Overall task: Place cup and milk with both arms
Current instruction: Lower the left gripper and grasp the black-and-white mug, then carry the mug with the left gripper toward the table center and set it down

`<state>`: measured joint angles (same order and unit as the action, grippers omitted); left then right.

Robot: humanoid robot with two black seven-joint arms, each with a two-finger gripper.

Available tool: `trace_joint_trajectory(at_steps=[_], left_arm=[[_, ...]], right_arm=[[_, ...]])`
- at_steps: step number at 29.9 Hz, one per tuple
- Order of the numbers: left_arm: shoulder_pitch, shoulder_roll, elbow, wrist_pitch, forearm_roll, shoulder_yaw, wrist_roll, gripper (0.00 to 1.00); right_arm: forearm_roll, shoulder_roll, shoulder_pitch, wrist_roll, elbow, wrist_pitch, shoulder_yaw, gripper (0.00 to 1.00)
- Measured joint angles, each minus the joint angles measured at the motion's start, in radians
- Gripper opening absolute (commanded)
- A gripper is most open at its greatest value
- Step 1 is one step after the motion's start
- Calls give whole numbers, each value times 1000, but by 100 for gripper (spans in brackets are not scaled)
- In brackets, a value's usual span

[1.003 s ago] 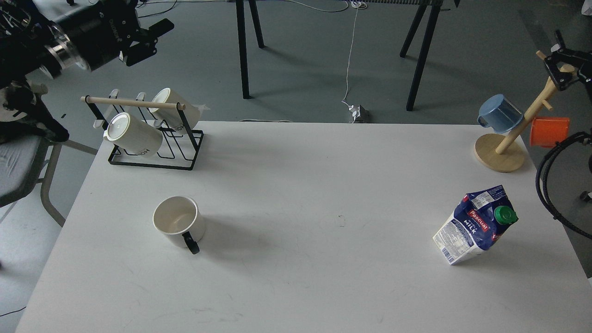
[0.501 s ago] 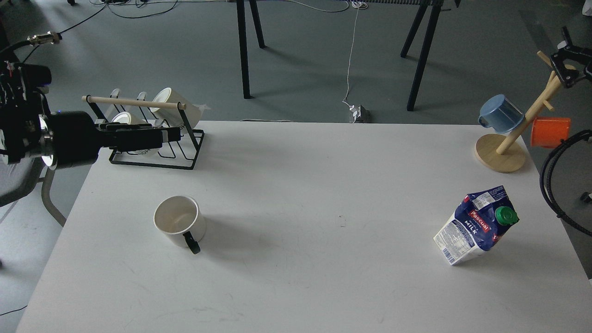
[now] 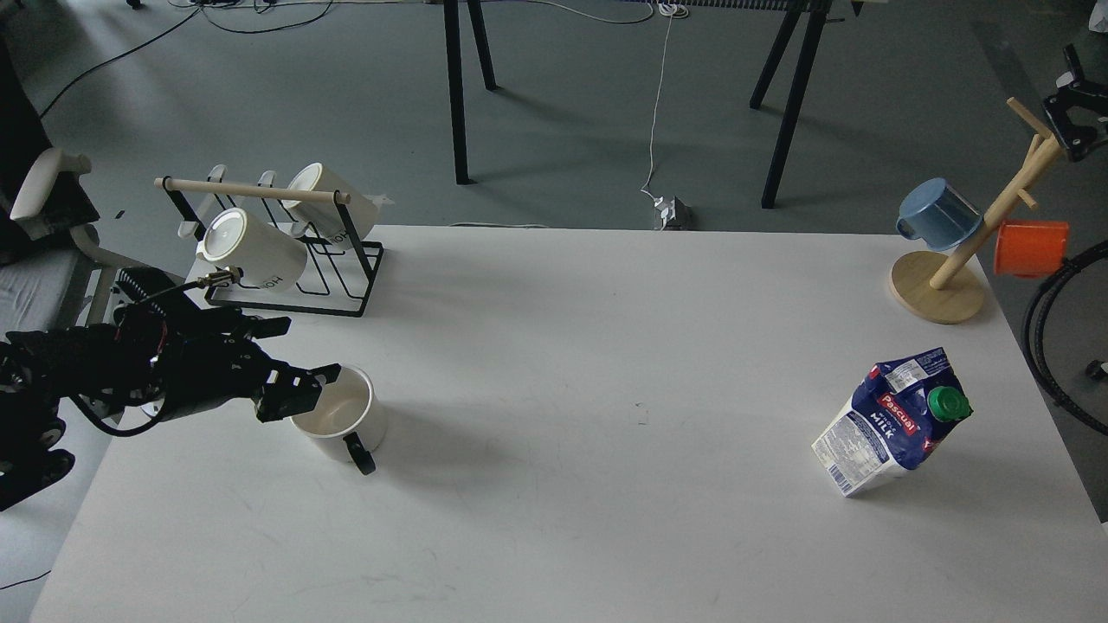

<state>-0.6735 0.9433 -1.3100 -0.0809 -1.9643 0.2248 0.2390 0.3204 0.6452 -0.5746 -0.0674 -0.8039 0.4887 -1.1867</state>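
Note:
A white cup point(image 3: 346, 414) with a black handle stands upright on the left part of the white table point(image 3: 589, 346). My left gripper point(image 3: 307, 355) reaches in from the left and is open at the cup's left rim, with one finger point(image 3: 299, 391) over the rim. A blue and white milk carton point(image 3: 896, 426) with a green cap stands upright on the right part of the table. My right gripper point(image 3: 1073, 117) is far off at the top right, by the top of the wooden mug tree, small and dark.
A black wire rack point(image 3: 286, 260) with two white mugs stands at the back left. A wooden mug tree point(image 3: 939, 281) holds a blue cup point(image 3: 937, 212) and an orange cup point(image 3: 1030, 247) at the back right. Black cables point(image 3: 1034, 346) hang off the right edge.
My left arm has swung down from the upper left, past the rack, to the white cup. My right gripper has drifted slightly right. Cup and carton have not moved.

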Motion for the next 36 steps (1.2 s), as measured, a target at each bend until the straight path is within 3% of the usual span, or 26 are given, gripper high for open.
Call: trace_joint_trajectory(at_steps=[9,18,21,23,29,33,36], left_arm=[[13,-82,137,-1,-40,-1,0,82],[32,-118,160,-5,-41,-3,4,67],[36,-121,161,-6,-40,-2,9,53],[38,-121,161,-6,-39,-1,17,36],[56,-121,159,-7,-39,0,46,25],[58,-117,154,-7,-39,0,48,9],[58,-113,153,-11,-39,0,51,4]], right_arm=[[-2,44,12,0,4,0,-3,100],[-7,53,31,3,5,0,0,100],[-8,55,32,6,5,0,3,100],[-9,56,32,6,4,0,6,100],[-9,56,32,6,4,0,10,100],[-9,58,31,4,14,0,5,100],[-9,63,30,2,16,0,1,100]])
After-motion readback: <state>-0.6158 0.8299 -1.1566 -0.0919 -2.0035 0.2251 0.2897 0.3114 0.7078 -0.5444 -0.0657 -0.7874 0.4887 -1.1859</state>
